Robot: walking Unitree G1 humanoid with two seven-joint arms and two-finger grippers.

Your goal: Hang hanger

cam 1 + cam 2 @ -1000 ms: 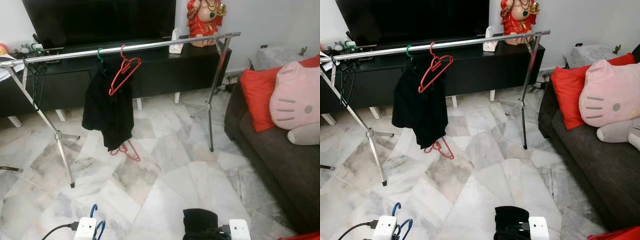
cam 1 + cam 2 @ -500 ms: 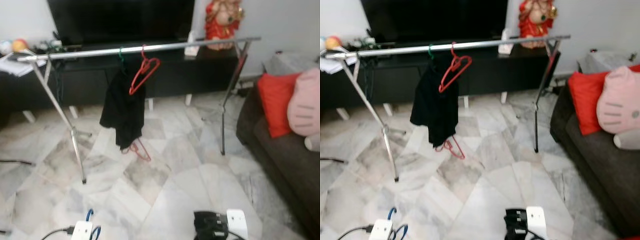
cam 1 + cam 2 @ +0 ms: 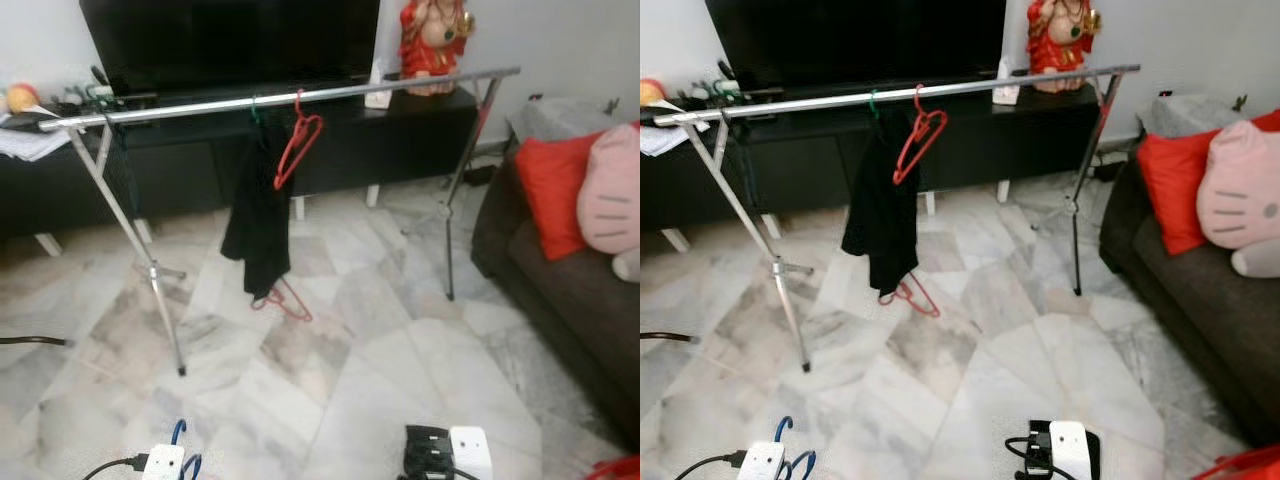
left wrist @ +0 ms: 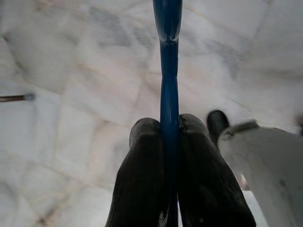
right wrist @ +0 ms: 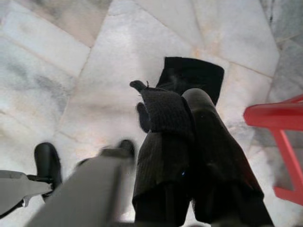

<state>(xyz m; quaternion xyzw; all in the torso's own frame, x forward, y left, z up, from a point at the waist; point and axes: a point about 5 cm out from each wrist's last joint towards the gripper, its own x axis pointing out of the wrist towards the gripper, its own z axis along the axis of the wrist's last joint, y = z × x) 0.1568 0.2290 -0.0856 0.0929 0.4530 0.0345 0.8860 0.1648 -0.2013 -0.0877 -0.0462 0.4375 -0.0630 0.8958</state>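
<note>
A silver clothes rail (image 3: 300, 95) ran across the upper part of the head views, standing on crossed legs over a marble floor (image 3: 380, 350). From it hung a black garment (image 3: 258, 215) on a green hanger (image 3: 255, 108), and just beside that, an empty red hanger (image 3: 297, 145) hooked on the bar. A second red hanger (image 3: 283, 298) lay on the tiles beneath the garment.

At the lower left edge of the frame, the left gripper (image 4: 168, 142) had its two black fingers (image 4: 142, 179) pressed together on the thin bar of a blue hanger (image 4: 168, 61), which ran straight out between them; the hanger's blue loops showed beside the white wrist housing in the head view. At the lower centre, the right gripper (image 5: 182, 106) had its fingers closed on a piece of black cloth (image 5: 189, 78).

Behind the rail stood a black TV cabinet (image 3: 330, 140) with a red figurine (image 3: 432, 45) on top. A dark sofa (image 3: 580, 300) with a red cushion (image 3: 548, 190) and a pink plush pillow (image 3: 610, 190) sat at the right edge.
</note>
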